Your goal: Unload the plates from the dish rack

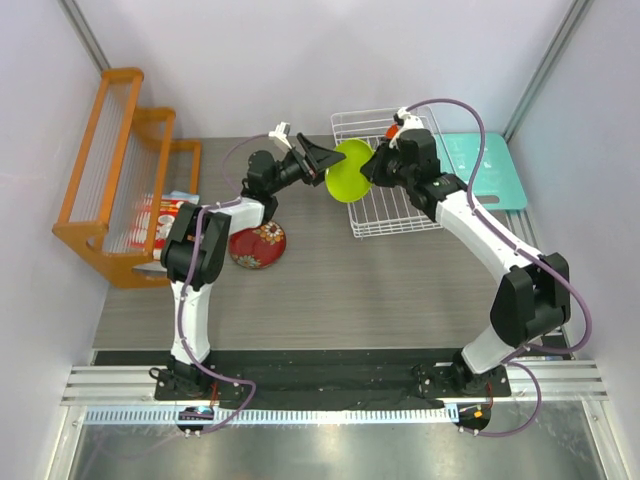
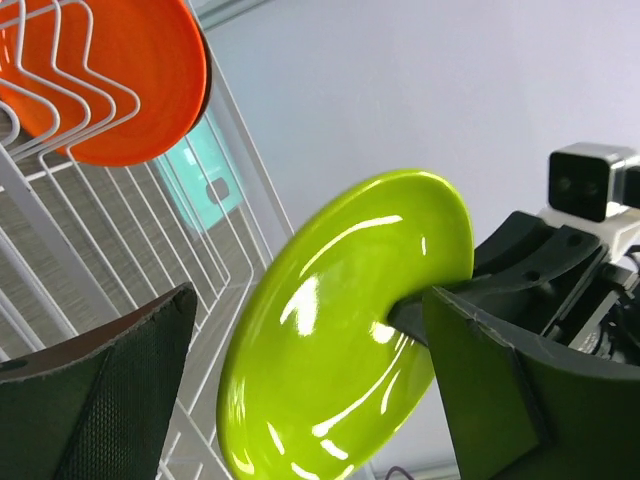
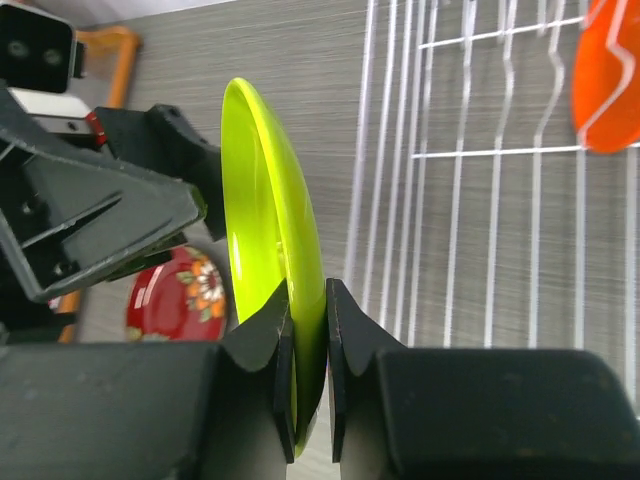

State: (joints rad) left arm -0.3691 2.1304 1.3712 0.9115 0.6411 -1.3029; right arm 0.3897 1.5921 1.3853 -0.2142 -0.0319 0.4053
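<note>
Right gripper [image 3: 308,300] pinches one green plate [image 3: 262,220]; left gripper [image 1: 320,160] gapes. I count one orange plate [image 2: 110,70], one red plate [image 1: 258,245].

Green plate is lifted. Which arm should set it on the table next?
Probably left. The left pincer stands open around the green plate, and the red plate lies on the table on that side. The right pincer is shut on the plate's rim by the rack.
</note>
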